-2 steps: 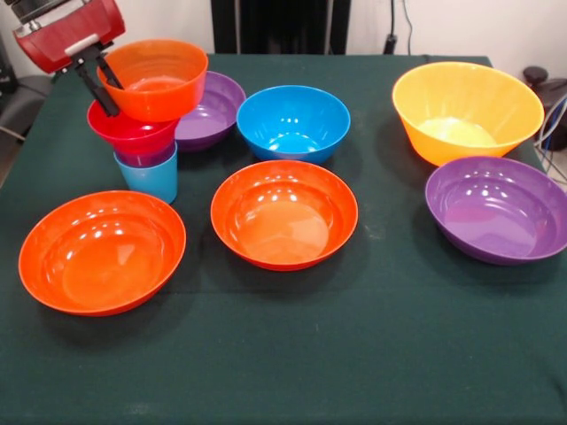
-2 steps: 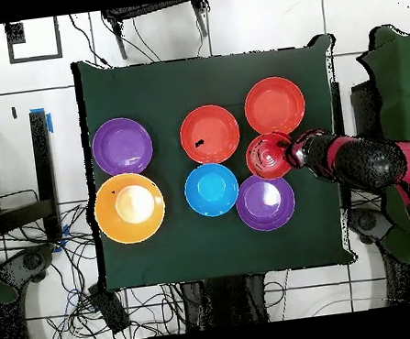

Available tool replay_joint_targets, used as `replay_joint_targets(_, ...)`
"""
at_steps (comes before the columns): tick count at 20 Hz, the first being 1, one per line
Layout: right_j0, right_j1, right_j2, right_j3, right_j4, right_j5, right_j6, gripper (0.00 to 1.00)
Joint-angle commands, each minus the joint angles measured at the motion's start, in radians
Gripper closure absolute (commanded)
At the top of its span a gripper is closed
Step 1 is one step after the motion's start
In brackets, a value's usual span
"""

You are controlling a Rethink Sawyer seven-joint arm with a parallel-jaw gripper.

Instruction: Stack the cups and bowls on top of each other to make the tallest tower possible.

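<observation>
Here the hand (image 1: 104,84) pinches the rim of the small orange bowl (image 1: 155,78) atop the tower (image 1: 142,133).

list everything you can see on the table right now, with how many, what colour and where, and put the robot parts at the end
Tower of nested glossy plastic cups and bowls: one; light blue cup lowest, purple, pink-red, small orange bowl on top; front view's left rear.
Wide orange-red plastic bowls: two; one front left, one centre.
Medium blue plastic bowl: one; rear centre.
Wide purple plastic bowls: two; one behind the tower, one at right.
Large deep yellow-orange plastic bowl: one; rear right.
Dark green tablecloth: one; covers the table.
Robot arm: one; red and black.
Pincer: one; black, at the top orange bowl's rim.
</observation>
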Motion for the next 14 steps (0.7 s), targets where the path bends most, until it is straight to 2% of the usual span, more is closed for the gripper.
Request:
replay_joint_targets(1, 0.068, 0.025, -0.038, -0.072, -0.015, 0.112, -0.369, 1.0)
replay_joint_targets(14, 0.074, 0.021, -0.044, -0.075, -0.011, 0.12, -0.391, 1.0)
